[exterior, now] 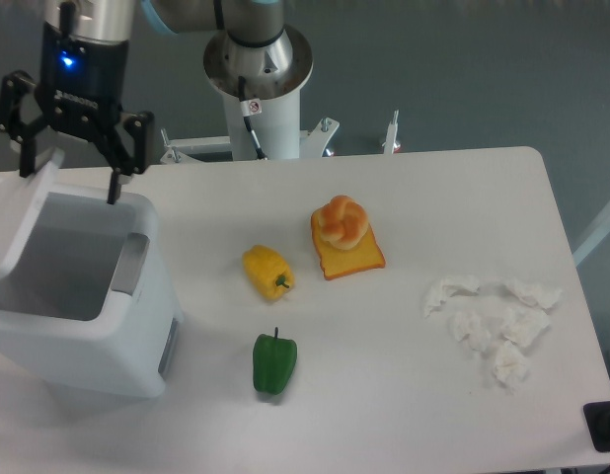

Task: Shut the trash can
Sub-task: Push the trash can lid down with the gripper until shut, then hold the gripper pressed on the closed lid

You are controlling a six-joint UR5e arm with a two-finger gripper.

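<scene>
The arm reaches down at the table's far left, its gripper (70, 178) pointing downward with both fingers spread wide apart — poised over the back rim of the trash can (83, 296), beside its raised lid (19, 212). White lettering on the gripper body is too small to read.

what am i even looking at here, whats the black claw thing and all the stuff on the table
The black claw is the hand of a robot arm, whose pale base is bolted behind the white table. One fixed camera looks down from the front. The hand is open, holds nothing, and hovers over the trash can, whose lid stands open on the left. Also on the table: a yellow pepper, a green pepper, a bun on a slice of toast, and crumpled tissues.
</scene>
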